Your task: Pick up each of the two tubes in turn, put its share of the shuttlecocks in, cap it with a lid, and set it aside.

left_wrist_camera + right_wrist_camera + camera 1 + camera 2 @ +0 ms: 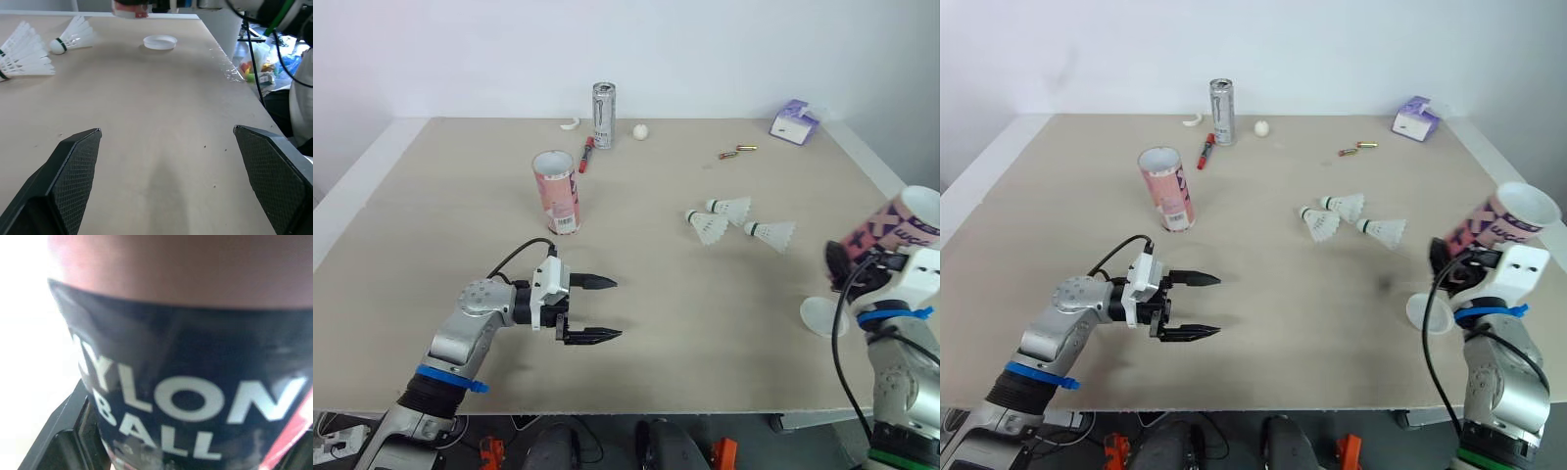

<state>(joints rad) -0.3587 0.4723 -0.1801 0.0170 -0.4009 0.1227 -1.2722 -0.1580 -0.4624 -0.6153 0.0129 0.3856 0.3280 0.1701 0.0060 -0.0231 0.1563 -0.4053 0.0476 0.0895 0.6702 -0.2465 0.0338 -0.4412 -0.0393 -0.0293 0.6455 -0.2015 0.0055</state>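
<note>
Though cropped, tube (893, 227) in right fingers (62, 432)

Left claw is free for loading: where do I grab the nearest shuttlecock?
Grip the nearest shuttlecock at its narrow neck by the cork, coming from above with the left claw. It lies on its side, cork toward that claw, skirt flaring away.

Upright tube (558, 191), tilted tube (891, 227), three shuttlecocks (708, 227), one lid (824, 316).
Both pink tubes are open: one is stood left of centre on the counter (705, 333), the other is gripped by the right tool (855, 262), mouth raised rightwards. The white shuttlecocks are laid sideways between them; the round lid is laid flat near the tool.
</note>
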